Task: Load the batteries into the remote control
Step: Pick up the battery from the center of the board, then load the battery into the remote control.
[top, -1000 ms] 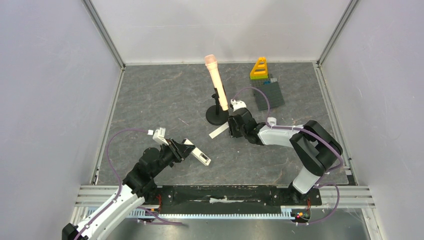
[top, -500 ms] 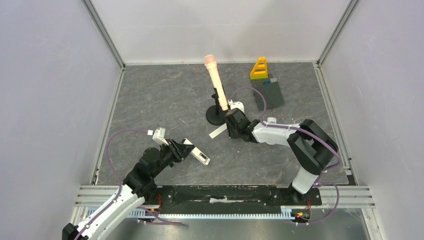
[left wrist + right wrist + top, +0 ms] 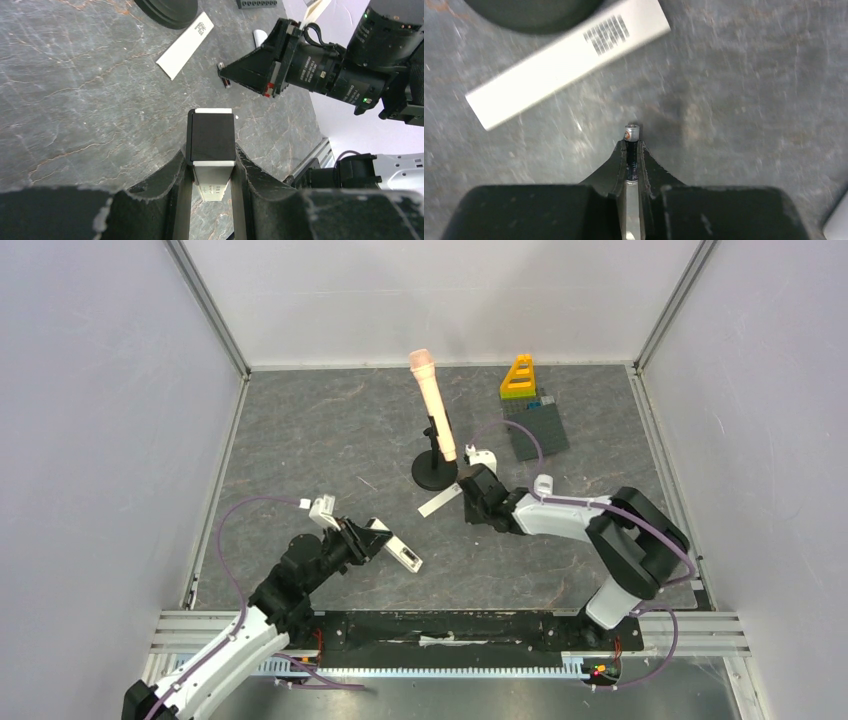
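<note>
My left gripper point(image 3: 365, 538) is shut on the remote control point(image 3: 397, 550), a white bar with a black face, held just above the table. The left wrist view shows the remote point(image 3: 213, 132) clamped between the jaws of that gripper point(image 3: 210, 157). My right gripper point(image 3: 470, 508) is shut on one dark grey battery point(image 3: 631, 150) with an orange-marked tip, lying flat on the table. The right gripper point(image 3: 631, 152) and its battery point(image 3: 223, 80) also show in the left wrist view. The other batteries are out of view.
A flat white strip with a barcode point(image 3: 437, 503) lies beside the right gripper and shows in the right wrist view point(image 3: 569, 60). A peach microphone on a round black stand point(image 3: 432, 472) is just behind. Toy bricks point(image 3: 530, 410) sit at the back right.
My right gripper has shifted slightly toward the near side and closed on the battery. The left arm and remote have barely moved.
</note>
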Motion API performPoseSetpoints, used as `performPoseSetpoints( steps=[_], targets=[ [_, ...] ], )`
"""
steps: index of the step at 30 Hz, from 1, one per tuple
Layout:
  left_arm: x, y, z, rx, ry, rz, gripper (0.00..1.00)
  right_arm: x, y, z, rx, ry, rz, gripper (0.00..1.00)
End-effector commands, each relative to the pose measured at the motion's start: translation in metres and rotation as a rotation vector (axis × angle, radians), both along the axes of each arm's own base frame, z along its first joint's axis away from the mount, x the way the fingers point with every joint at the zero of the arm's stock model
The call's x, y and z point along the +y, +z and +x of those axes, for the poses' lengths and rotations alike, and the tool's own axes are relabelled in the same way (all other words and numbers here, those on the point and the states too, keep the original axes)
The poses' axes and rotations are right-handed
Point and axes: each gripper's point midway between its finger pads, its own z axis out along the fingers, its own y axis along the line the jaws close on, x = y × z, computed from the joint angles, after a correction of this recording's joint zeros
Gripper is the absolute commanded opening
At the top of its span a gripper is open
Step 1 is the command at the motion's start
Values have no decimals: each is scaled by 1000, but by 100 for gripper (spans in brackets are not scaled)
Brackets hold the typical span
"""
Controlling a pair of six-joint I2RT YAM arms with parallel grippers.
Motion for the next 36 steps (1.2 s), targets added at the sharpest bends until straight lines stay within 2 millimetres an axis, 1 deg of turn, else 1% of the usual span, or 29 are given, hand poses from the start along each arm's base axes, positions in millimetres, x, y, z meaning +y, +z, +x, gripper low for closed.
performPoseSetpoints(
  steps=[1, 3, 4, 5, 7, 8, 9, 12, 14, 16, 20, 22, 25, 28, 31, 36],
  targets=[
    [-17, 22, 1, -101, -94, -34, 2, -11, 12, -30, 7, 98, 34, 3],
    [-25, 27, 1, -112, -130, -45, 2, -6, 32, -36, -46, 174, 91, 3],
    [-30, 31, 1, -120, -154, -54, 2, -3, 39, -41, -68, 222, 115, 3],
    [-35, 32, 2, -117, -174, -57, 2, -2, 50, -44, -101, 257, 144, 2],
    [-46, 42, 4, -129, -215, -83, 2, 3, 69, -53, -167, 338, 202, 2],
    [-52, 43, 5, -119, -238, -94, 2, 5, 79, -58, -196, 373, 232, 2],
    [-57, 50, 6, -122, -252, -120, 2, 7, 88, -63, -220, 408, 262, 2],
    [-70, 65, 11, -115, -285, -202, 2, 19, 121, -79, -296, 509, 375, 2],
    [-77, 73, 13, -100, -295, -254, 2, 26, 142, -86, -345, 547, 429, 2],
    [-82, 86, 15, -103, -311, -316, 2, 32, 160, -92, -384, 574, 462, 3],
    [-87, 104, 14, -77, -327, -417, 2, 45, 189, -100, -442, 623, 509, 3],
    [-88, 110, 13, -67, -331, -454, 2, 50, 198, -101, -462, 640, 514, 3],
    [-87, 113, 12, -40, -331, -485, 2, 58, 209, -108, -474, 689, 530, 4],
    [-85, 116, 10, -25, -324, -508, 2, 65, 214, -115, -476, 729, 541, 4],
    [-82, 116, 10, -15, -303, -516, 2, 69, 217, -121, -470, 753, 559, 4],
    [-78, 120, 10, -12, -279, -517, 2, 75, 215, -129, -453, 781, 566, 4]
  ],
)
